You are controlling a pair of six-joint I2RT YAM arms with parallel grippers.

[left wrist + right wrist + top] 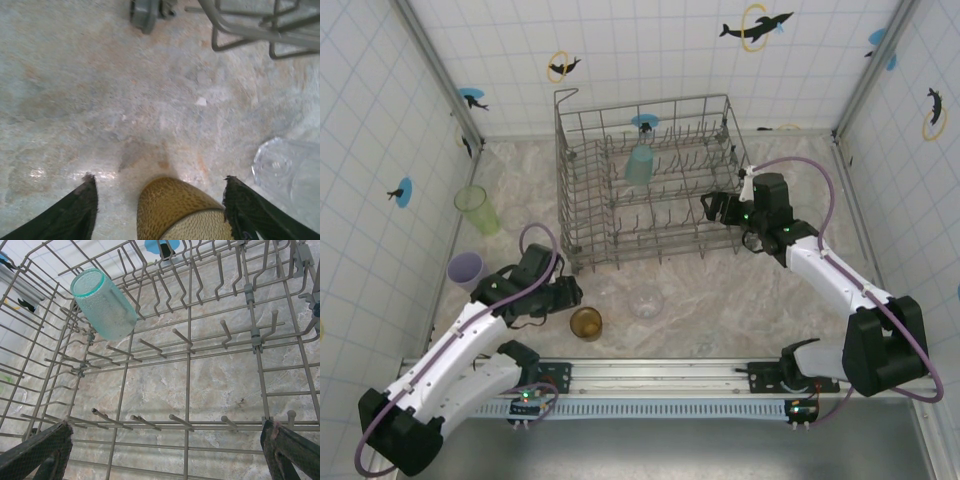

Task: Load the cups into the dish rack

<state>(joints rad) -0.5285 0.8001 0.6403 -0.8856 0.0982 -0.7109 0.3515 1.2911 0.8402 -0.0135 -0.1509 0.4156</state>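
Note:
The grey wire dish rack (582,262) stands at the table's middle back. A teal cup (640,163) lies tilted on its tines, also seen as the teal cup (105,302) at the upper left of the rack (188,365). My right gripper (717,208) hovers open over the rack's right side, its gap (164,432) holding nothing. My left gripper (567,298) is open just short of the amber cup (586,322). A clear cup (646,300) stands just right of it.
A light green cup (478,210) and a lavender cup (466,270) stand near the left wall. The clear cup (287,170) lies close to my left gripper's right finger. The rack's near corner (250,32) is ahead of the left gripper. Tiled walls enclose the table.

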